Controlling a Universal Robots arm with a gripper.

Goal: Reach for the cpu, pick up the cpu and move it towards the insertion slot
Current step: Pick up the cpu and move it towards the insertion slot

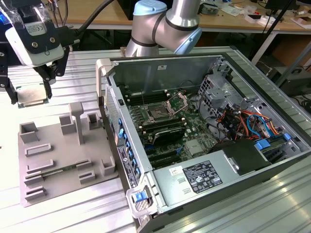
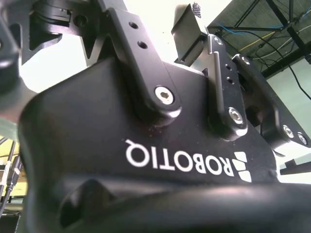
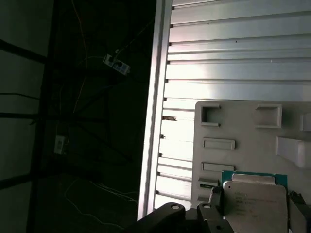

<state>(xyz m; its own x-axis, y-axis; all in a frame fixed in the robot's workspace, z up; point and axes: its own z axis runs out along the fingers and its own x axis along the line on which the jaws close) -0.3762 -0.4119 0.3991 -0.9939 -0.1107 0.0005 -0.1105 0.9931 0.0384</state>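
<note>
The hand [image 1: 30, 93] is clamped on the cpu [image 3: 253, 206], one dark finger on each of two opposite edges. This leaves the shiny metal top uncovered and keeps the chip flat and level, presumably so its underside is not touched and it can go down square. In the exterior view the cpu hangs at about 10 o'clock in the scene. It looks lifted clear, with the grey tray [image 1: 53, 145] on the tabletop [image 1: 87, 213] toward 5 o'clock from it. In the first wrist view the chip floats above the tray's recesses near one border. The insertion slot [image 1: 158, 114] lies roughly at 3 o'clock from the cpu, well apart, inside the open computer case [image 1: 272, 92]. Its steel bracket [image 1: 178, 102] is swung up at the slot's 2 o'clock, so the socket is exposed from above. Between chip and slot stands the case's near side wall [image 1: 108, 92], a raised rim that any path would have to clear. The tray's tall post [image 1: 77, 121] rises just beside that wall. Above the board there is open room. The power-supply box [image 1: 199, 177] sits at 5 o'clock from the slot and the bundled cables [image 1: 243, 121] at 3 o'clock, both set apart from the socket. The arm [image 1: 165, 24] reaches in from 12 o'clock behind the case.
</note>
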